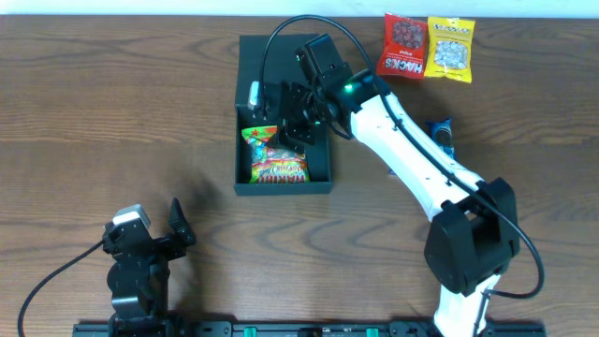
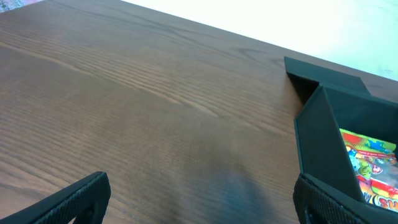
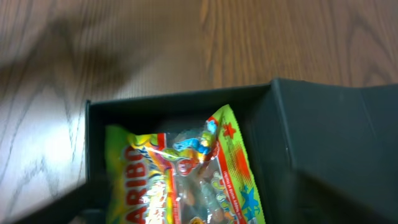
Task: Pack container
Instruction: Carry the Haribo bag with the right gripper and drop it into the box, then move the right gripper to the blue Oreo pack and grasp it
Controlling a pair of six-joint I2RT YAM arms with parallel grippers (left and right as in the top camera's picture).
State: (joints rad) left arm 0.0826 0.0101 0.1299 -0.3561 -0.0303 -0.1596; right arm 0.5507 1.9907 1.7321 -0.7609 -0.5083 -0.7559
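Note:
The dark teal container (image 1: 245,178) stands open at table centre, its flap lid (image 1: 267,56) laid back on the far side. A green and yellow Haribo packet (image 1: 277,161) lies inside it; it fills the right wrist view (image 3: 180,168). My right gripper (image 1: 292,129) hangs over the packet's far end inside the container, jaws (image 3: 199,214) spread either side of the packet, not closed on it. My left gripper (image 1: 176,227) is open and empty near the front left; its view (image 2: 199,202) shows bare wood and the container's corner (image 2: 323,130).
A red snack packet (image 1: 404,47) and a yellow one (image 1: 450,49) lie at the back right. A blue packet (image 1: 442,134) lies partly under the right arm. The table's front edge is close behind the left arm.

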